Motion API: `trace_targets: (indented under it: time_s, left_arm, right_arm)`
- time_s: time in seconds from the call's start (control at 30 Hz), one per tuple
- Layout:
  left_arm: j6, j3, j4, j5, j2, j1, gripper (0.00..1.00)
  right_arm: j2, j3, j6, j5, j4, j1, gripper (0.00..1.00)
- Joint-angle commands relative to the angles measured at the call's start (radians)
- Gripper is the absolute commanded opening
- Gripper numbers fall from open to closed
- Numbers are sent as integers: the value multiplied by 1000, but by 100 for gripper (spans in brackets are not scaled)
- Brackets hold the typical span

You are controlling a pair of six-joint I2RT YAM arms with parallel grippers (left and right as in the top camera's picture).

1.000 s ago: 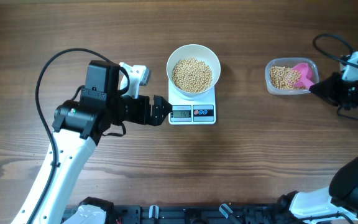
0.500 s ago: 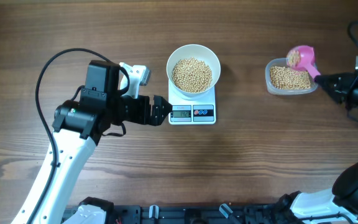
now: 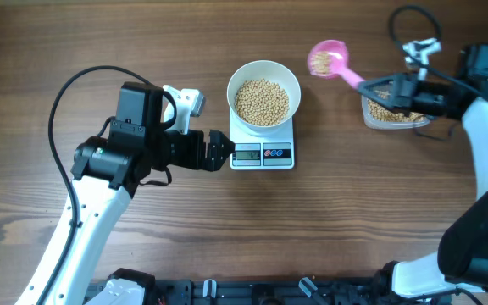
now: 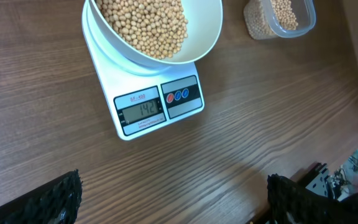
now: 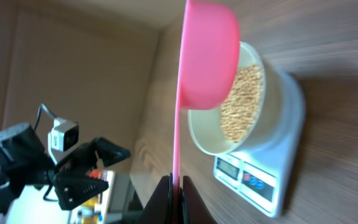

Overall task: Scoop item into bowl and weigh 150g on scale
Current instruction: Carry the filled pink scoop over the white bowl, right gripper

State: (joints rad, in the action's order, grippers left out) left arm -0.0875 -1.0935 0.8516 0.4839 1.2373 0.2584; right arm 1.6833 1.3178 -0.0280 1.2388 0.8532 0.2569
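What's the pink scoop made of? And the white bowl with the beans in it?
The pink scoop looks like plastic: bright even colour, a thin handle and a slightly matte skin. The white bowl is smooth and plain. It could be ceramic or plastic, and the pictures don't settle which.

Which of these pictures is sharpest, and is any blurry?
Left wrist view: sharp, digits on the scale read clearly. Right wrist view: soft and hazy, the pink scoop and bowl lack crisp edges. Overhead view: evenly lit, no strong glare.

Brown wood-grain table [image 3: 329, 229] — evenly lit, soft glare
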Motion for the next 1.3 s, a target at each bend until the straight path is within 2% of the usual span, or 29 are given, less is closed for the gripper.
trace_targets:
  time_s: [0.0,0.13,0.27,0.4,0.57,0.67,1.1,1.27]
  left_arm:
    - [2,-20,-3,-3,-1,-7,100]
    - [2,-20,-3,-3,-1,-7,100]
    - [2,-20,-3,-3,-1,-7,100]
    - [2,-20,-3,-3,-1,-7,100]
    - [2,-20,-3,-3,-1,-7,100]
    - [2,-20,-3,-3,-1,-7,100]
    - [2,-20,-3,-3,-1,-7,100]
    - [2,-20,-3,-3,-1,-7,100]
  right_arm:
    - [-16,0,126,34,-136,-79,4]
    - [-18,0,161,-127,-214,-158,4]
    - [-18,0,93,-216,-213,-232,4]
    - [-22,0,87,-409,-213,-300,4]
    - [-52,19,47,-505,-214,-372,4]
    - [-98,39,24,-680,-233,-412,4]
    - [-104,39,-104,-794,-210,-512,4]
    - [-119,40,-78,-796,-209,-516,4]
